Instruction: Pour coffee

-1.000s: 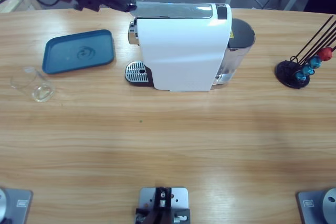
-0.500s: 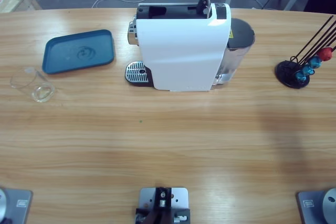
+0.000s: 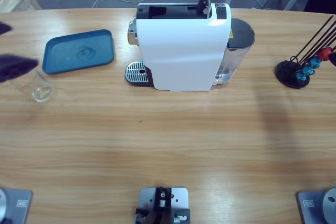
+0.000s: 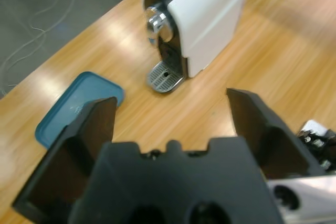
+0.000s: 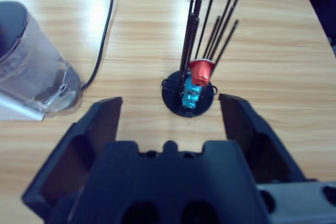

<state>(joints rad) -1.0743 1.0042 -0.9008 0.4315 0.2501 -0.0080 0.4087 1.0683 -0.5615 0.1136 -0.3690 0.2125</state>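
We look along the right gripper (image 5: 170,114), its jaws spread wide with nothing between them. Ahead on the table (image 5: 273,40) stands a black rack (image 5: 188,97) of upright rods holding a red capsule (image 5: 201,71) above a blue capsule (image 5: 189,97). At left sits a clear tank (image 5: 34,69), with a black cable (image 5: 102,35) running beside it.

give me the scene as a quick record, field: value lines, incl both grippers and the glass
coffee machine: white, upright mid table, top lid raised
drip grate: bare, no glass on it
glass tumbler: upright, left of table, below blue tray
left gripper: open, holds nothing
right gripper: open, facing capsule stand
capsules: red and blue ones on stand
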